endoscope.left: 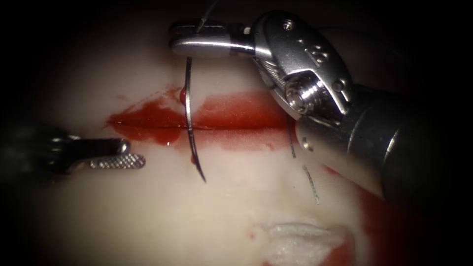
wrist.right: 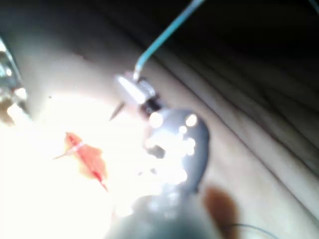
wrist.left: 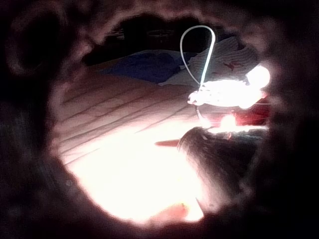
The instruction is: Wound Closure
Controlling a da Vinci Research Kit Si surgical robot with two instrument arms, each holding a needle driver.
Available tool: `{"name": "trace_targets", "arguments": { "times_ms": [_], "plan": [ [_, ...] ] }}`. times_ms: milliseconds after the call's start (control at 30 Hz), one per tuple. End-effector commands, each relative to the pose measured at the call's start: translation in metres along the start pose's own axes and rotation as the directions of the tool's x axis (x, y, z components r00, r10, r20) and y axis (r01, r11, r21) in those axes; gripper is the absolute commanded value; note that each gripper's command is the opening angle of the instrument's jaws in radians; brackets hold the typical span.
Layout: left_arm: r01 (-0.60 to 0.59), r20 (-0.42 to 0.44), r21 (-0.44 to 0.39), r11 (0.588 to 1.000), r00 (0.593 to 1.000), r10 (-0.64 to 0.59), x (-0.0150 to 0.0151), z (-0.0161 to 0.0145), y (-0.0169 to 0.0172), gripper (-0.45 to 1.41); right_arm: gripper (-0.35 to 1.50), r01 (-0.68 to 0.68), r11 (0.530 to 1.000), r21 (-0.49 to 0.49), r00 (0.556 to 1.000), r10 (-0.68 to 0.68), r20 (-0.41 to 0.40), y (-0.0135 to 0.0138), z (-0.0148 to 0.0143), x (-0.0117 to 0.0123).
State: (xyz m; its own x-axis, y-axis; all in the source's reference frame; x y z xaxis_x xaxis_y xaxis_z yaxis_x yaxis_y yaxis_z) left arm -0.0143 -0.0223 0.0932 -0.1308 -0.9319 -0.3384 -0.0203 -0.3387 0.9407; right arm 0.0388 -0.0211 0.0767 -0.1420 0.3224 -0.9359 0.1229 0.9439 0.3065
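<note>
Right end effector (endoscope.left: 189, 40) grips needle (endoscope.left: 189, 118) near its tail, hanging over cut (endoscope.left: 148, 126).

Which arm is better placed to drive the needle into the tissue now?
Likely the right: its end effector already grips the needle near its thread end, tip free above the cut. The left end effector is open, holding nothing.

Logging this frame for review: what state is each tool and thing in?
Right tool: shut on the needle near its thread end.
Left tool: open, holding nothing, left of the needle.
Needle: hanging across the cut, tip free, not in the tissue.
Cut: open, red fluid around it.
Thread: runs up from the needle's end.
</note>
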Motion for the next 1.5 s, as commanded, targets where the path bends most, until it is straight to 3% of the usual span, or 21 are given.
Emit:
{"name": "trace_targets", "arguments": {
  "times_ms": [33, 200, 333, 400, 533, 633, 1000, 1033, 1100, 1133, 1167, 1267, 1333, 1500],
  "plan": [
    [-0.006, -0.01, 0.009, 1.0, 1.0, 0.006, -0.0006, 0.001, -0.0008, 0.52, -0.35, 0.03, 1.0, 0.001, 1.0, -0.03, -0.003, 0.0007, 0.0013, 0.0002],
    [-0.008, -0.013, 0.012, 1.0, 1.0, 0.008, -0.0002, 0.0019, -0.0007, 0.44, -0.35, 0.055, 0.999, 0.0, 0.999, -0.055, -0.002, 0.0005, 0.002, 0.0001],
    [-0.018, 0.009, 0.006, 1.0, 1.0, 0.018, -0.0002, 0.0021, 0.0, 0.22, -0.35, 0.055, 0.998, -0.017, 0.999, -0.055, 0.002, 0.0003, 0.0023, 0.0001],
    [-0.029, 0.024, 0.003, 1.0, 0.999, 0.029, -0.0002, 0.0021, 0.0004, 0.21, -0.35, 0.055, 0.998, -0.02, 0.999, -0.055, 0.002, 0.0003, 0.0023, 0.0002],
    [-0.013, 0.064, -0.027, 1.0, 0.998, 0.015, -0.0006, 0.0023, 0.0006, -0.26, -0.35, 0.055, 0.998, -0.026, 0.998, -0.055, 0.004, 0.0001, 0.0026, 0.0002],
    [-0.012, 0.074, -0.05, 0.999, 0.997, 0.016, -0.0008, 0.0025, 0.0007, -0.45, -0.35, 0.054, 0.998, -0.03, 0.999, -0.054, 0.005, -0.0003, 0.0031, 0.0002],
    [0.079, 0.111, -0.079, 0.994, 0.991, -0.07, -0.0008, 0.0023, 0.0006, -0.45, -0.35, 0.054, 0.998, -0.037, 0.999, -0.053, 0.006, -0.0006, 0.0036, 0.0003],
    [0.085, 0.112, -0.078, 0.993, 0.991, -0.076, -0.0008, 0.0023, 0.0006, -0.37, -0.35, 0.054, 0.998, -0.04, 0.999, -0.053, 0.007, -0.0006, 0.0036, 0.0003],
    [0.093, 0.113, -0.08, 0.992, 0.99, -0.084, -0.0009, 0.0023, 0.0004, 0.32, -0.35, 0.054, 0.998, -0.043, 0.999, -0.053, 0.008, -0.0006, 0.0035, 0.0003],
    [0.095, 0.116, -0.08, 0.992, 0.99, -0.085, -0.001, 0.0023, 0.0003, 0.54, -0.35, 0.053, 0.998, -0.042, 0.999, -0.053, 0.01, -0.0007, 0.0035, 0.0003],
    [0.115, 0.116, -0.077, 0.99, 0.988, -0.106, -0.0011, 0.0023, 0.0001, 0.58, -0.35, 0.053, 0.998, -0.044, 0.999, -0.053, 0.014, -0.0007, 0.0035, 0.0003],
    [0.12, 0.113, -0.079, 0.99, 0.987, -0.11, -0.0012, 0.0023, -0.0002, 0.41, -0.35, 0.053, 0.998, -0.046, 0.998, -0.052, 0.017, -0.0008, 0.0036, 0.0004],
    [0.119, 0.114, -0.094, 0.988, 0.988, -0.108, -0.0011, 0.0024, 0.0, 0.49, -0.35, 0.053, 0.997, -0.052, 0.998, -0.051, 0.021, -0.0008, 0.0037, 0.0004],
    [0.147, 0.107, -0.103, 0.984, 0.985, -0.136, -0.0009, 0.0024, 0.0001, -0.1, -0.35, 0.051, 0.997, -0.059, 0.999, -0.05, 0.022, -0.0008, 0.0037, 0.0006]
  ]
}}
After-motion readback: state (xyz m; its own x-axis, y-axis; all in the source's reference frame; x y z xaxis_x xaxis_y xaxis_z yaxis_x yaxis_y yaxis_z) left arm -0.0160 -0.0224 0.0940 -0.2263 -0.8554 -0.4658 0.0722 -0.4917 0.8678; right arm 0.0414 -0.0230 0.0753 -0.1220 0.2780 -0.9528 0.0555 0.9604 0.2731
